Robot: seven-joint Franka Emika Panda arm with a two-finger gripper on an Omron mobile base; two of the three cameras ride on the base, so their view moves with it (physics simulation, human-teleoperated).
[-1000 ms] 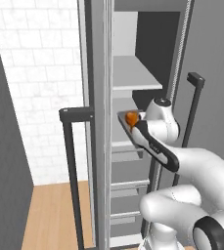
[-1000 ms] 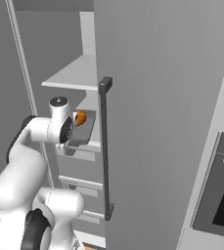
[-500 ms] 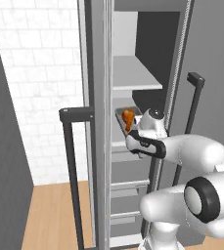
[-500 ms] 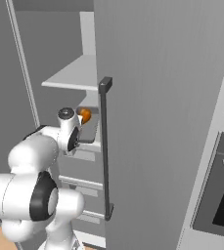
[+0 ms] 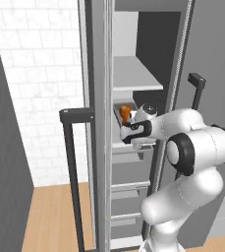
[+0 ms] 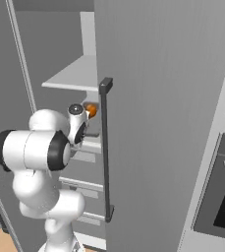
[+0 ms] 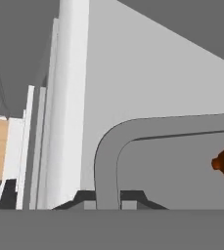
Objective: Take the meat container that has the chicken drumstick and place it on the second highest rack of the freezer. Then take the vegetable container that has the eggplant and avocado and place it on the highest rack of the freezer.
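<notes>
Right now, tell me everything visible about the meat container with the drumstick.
The meat container is a shallow grey tray with a raised rim and rounded corners, looking like matte plastic. The glossy orange-brown chicken drumstick lies inside it, toward the far end. The tray sits roughly level inside the open freezer, under the highest rack, at the level of the second highest rack. The gripper is shut on the tray's near rim. Whether its underside already rests on the rack cannot be told.
</notes>
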